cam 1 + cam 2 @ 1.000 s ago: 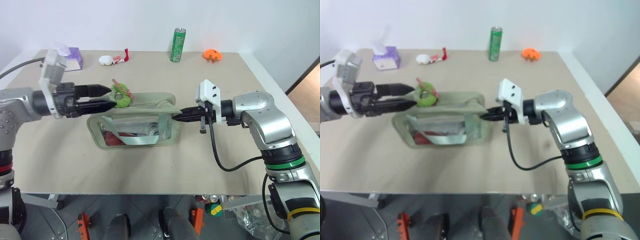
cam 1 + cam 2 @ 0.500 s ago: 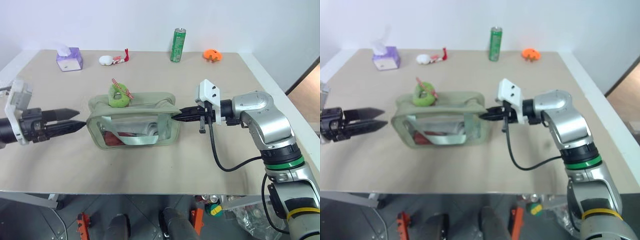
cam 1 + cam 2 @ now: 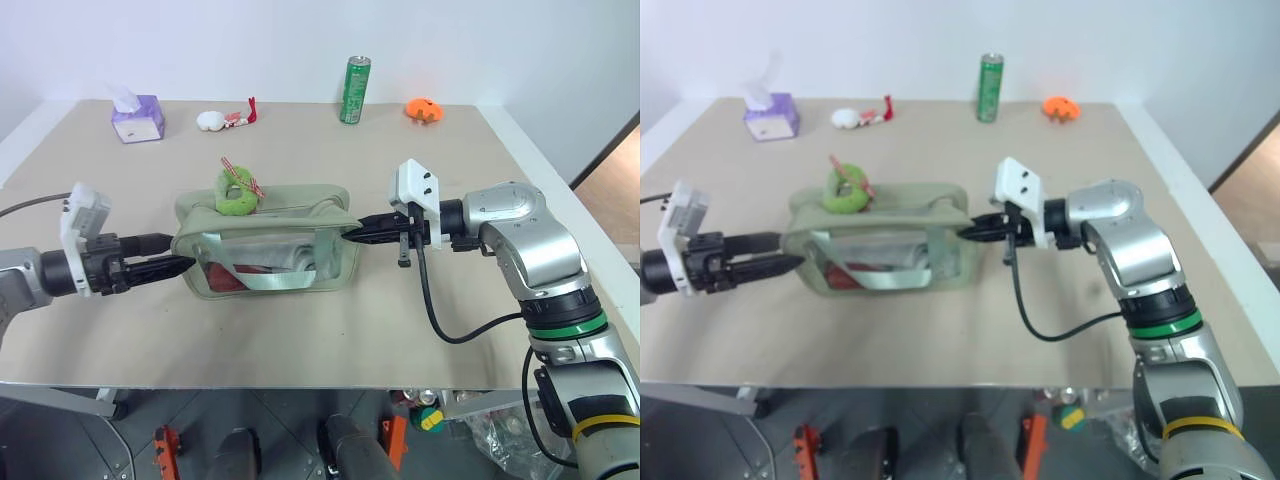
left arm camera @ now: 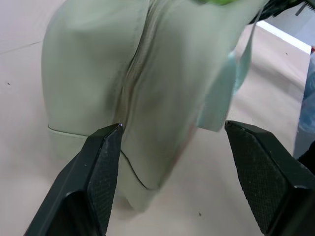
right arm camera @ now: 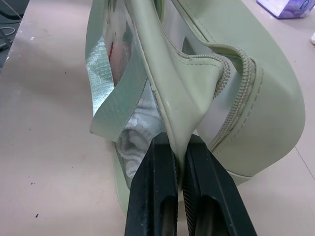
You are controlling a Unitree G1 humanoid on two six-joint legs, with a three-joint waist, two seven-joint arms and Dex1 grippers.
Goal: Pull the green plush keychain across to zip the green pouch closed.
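Note:
The green pouch lies lengthwise mid-table, red items showing through its clear window. The green plush keychain rests on top near the pouch's left end, its red-and-white cord beside it. My left gripper is low over the table at that left end and open. In the left wrist view its fingers stand on either side of the pouch's end, nothing clamped. My right gripper is shut on the fabric flap at the pouch's right end, by the zipper teeth.
Along the table's far edge stand a purple tissue box, a small white-and-red item, a tall green can and an orange toy. The table's front edge runs close below the arms.
My left gripper has left the keychain, swung out left and down, then come back to the pouch's left end. The pouch has settled flatter. The right gripper has kept still.

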